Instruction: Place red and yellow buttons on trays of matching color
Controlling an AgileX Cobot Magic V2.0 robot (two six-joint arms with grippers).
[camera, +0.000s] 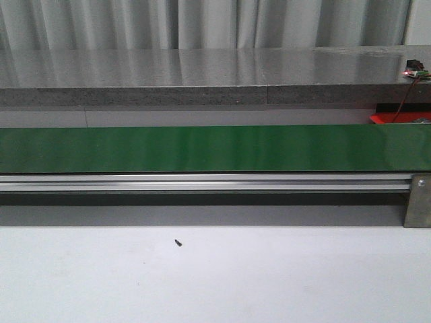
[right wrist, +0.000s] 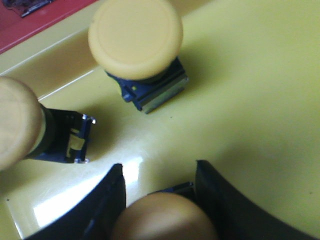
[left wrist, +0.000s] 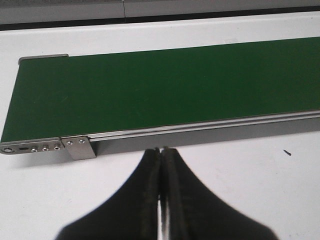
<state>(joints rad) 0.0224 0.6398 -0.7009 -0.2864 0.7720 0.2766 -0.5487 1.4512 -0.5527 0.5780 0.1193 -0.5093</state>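
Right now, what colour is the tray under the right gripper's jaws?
Yellow: the tray shows best in the right wrist view, with yellow buttons on it.

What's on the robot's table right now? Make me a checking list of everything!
Surface: grey table; green belt with nothing on it.
Job's things: yellow tray carrying three yellow buttons: near button, edge button, third button. The red tray shows only as a sliver. No red buttons seen.
Clutter: black speck.
Hands: left hand shut, empty; right hand sits either side of the third button, grip unclear.
Cables: wires from a small board.
Surroundings: grey curtains.
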